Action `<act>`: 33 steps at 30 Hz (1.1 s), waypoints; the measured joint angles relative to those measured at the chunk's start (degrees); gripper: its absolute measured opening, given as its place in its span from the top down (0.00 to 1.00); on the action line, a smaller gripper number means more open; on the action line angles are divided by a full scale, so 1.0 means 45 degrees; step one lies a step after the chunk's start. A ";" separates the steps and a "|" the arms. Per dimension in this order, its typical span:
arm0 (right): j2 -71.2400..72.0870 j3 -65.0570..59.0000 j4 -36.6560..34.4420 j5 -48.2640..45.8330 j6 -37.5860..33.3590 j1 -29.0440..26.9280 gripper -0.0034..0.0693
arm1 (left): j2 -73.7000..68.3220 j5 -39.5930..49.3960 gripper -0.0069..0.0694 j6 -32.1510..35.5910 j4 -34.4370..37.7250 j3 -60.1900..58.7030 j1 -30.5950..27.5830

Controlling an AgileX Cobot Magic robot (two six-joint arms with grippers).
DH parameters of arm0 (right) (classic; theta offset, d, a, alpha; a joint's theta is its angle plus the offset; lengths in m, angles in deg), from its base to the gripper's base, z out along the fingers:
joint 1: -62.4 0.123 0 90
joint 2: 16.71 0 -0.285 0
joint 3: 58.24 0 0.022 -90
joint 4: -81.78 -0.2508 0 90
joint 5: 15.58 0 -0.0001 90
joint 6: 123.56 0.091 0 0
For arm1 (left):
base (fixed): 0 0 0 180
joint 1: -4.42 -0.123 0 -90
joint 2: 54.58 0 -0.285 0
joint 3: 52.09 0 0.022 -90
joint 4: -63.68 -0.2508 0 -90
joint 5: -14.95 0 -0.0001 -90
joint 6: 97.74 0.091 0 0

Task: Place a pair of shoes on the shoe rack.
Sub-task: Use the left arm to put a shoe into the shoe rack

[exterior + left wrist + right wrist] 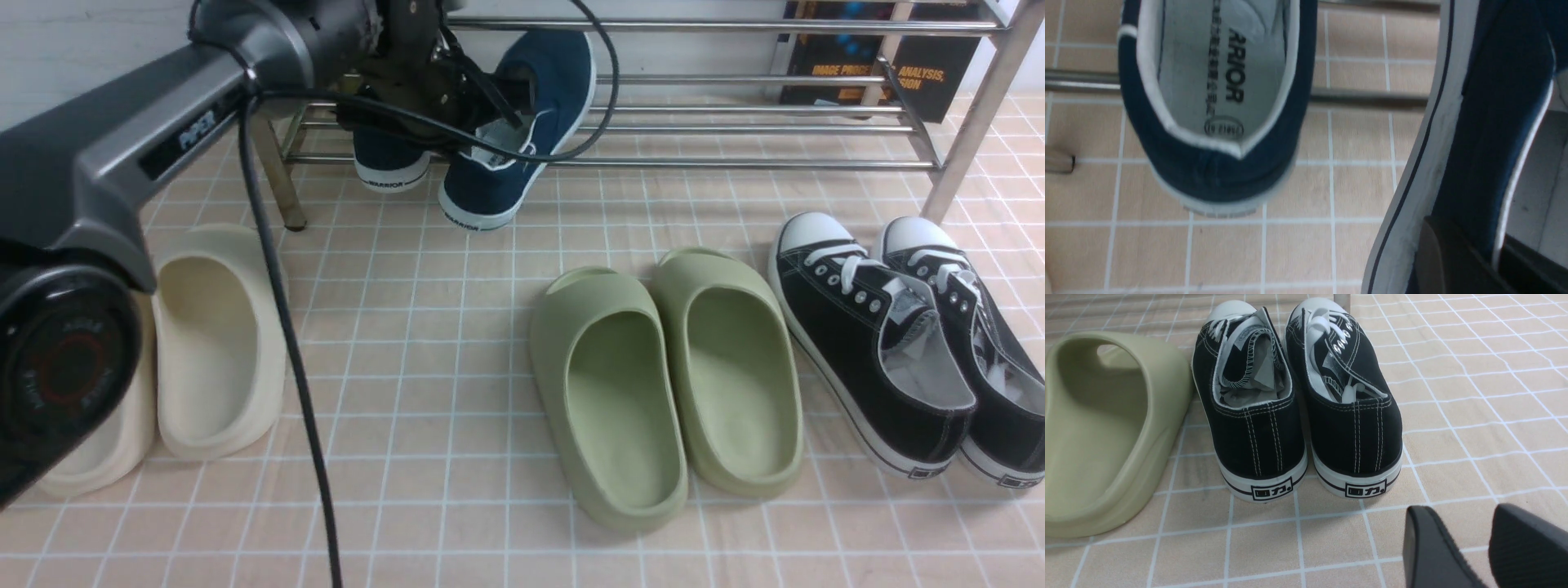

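Held navy slip-on (563,90): at the lower shelf near the rack's left end, tilted, its heel standing out past the shelf's front bar
Long axis: from the near heel away toward the rack's back, toe leaning right
Other navy slip-on (389,167): on the lower shelf, just left of the held one, heel toward the front edge
Left hand (1470,241): clenched on the held slip-on's side wall; the shoe lies to its right in the front view
Right hand (1466,522): released, over the floor (1474,477) near the black lace-up sneakers (1253,428), farther from the pair
Chrome shoe rack (735,164): the coming move likely needs the held shoe levelled and lowered beside its mate
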 joint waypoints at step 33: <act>0.0000 0.0000 0.0000 0.0000 0.0000 0.0000 0.63 | 0.0896 0.4644 0.84 0.2811 -0.1403 0.0950 0.0004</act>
